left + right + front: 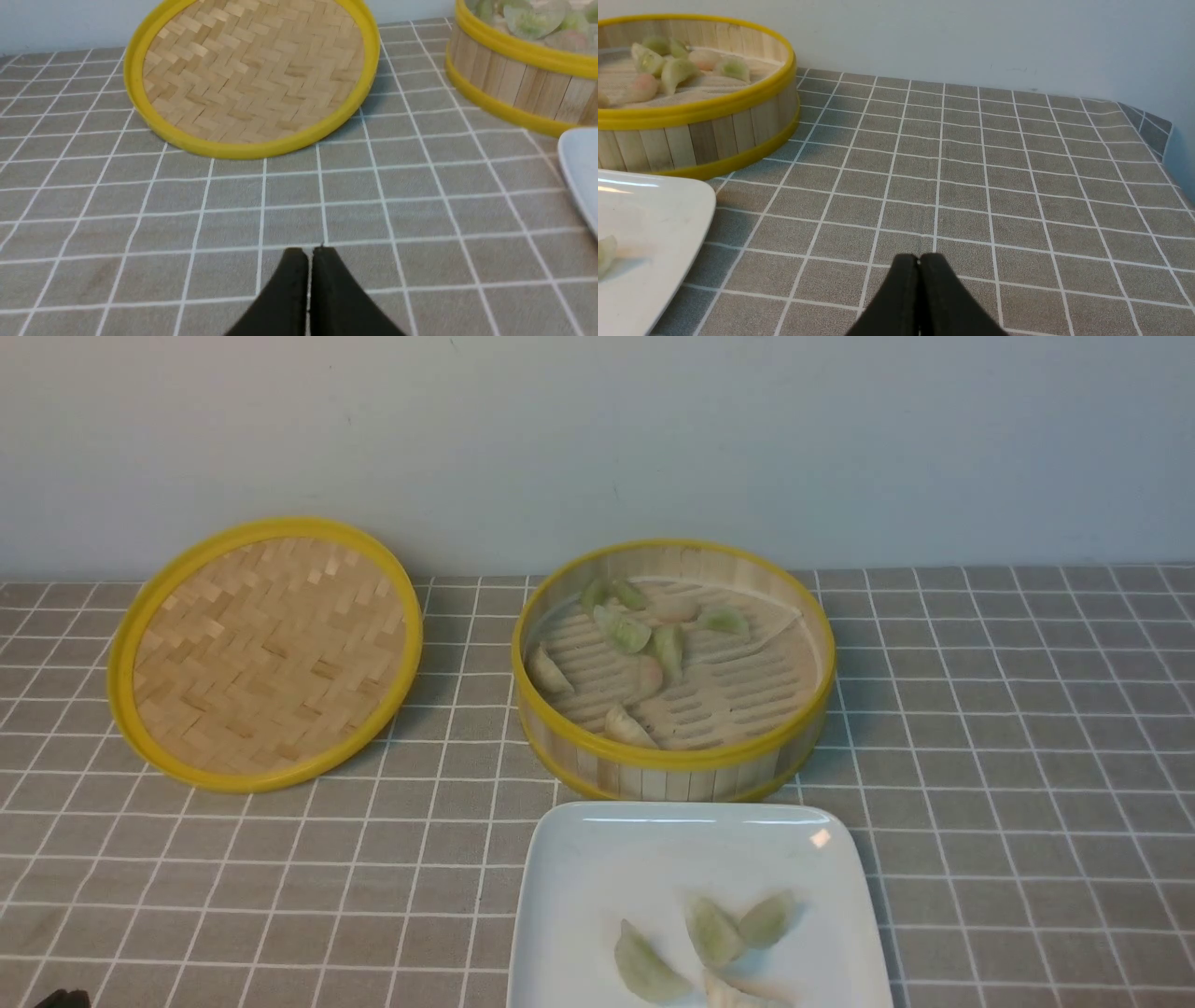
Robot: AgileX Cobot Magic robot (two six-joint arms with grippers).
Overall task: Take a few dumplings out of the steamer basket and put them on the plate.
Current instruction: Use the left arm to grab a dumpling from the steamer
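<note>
- Left gripper: black fingers pressed together, nothing between them, low over the checked tablecloth.
- Right gripper: the same, tips together and empty.
- Steamer basket is uncovered. Its lid rests tilted, straight ahead of the left gripper.
- Dumplings lie loose on the basket floor, mostly toward the far side, with one close to the near wall. Several more are already on the plate (at least three, and part of another at the frame edge).
- From the right gripper, the basket is ahead and off toward the left arm's side, and the plate corner is just beside it on that side.
- From the left gripper, the basket is ahead and well over toward the right arm's side.
- Judgement: the right arm looks slightly nearer to the basket.
- The crescents point every which way, so the wrist would need turning to close across a dumpling's short width.
- Whichever arm goes must first part its fingers and clear the upright wall.
</note>
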